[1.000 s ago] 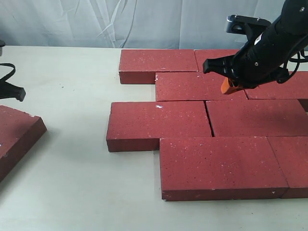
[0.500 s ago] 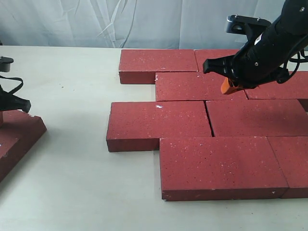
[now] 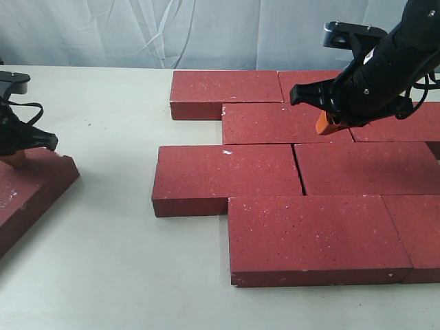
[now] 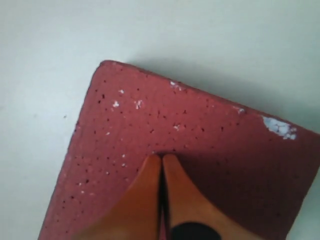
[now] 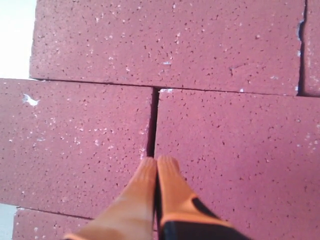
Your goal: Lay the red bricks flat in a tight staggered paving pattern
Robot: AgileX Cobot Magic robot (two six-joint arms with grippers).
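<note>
Lower left, our left gripper [image 4: 161, 157], fingers together, touches a loose speckled dark-red paver brick [image 4: 210, 135]; our right gripper [image 5: 156, 160], likewise pinched together, hangs above the paved bricks [image 3: 302, 172].

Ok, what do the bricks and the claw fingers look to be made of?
The red bricks: likely fired clay or concrete paver, matte and gritty, with fine pores, white speckles and chipped edges in the wrist views. The right claw has smooth orange fingers with a slight sheen, probably plastic or rubber; I cannot tell which. The table: pale, smooth, matte; material unclear.
</note>
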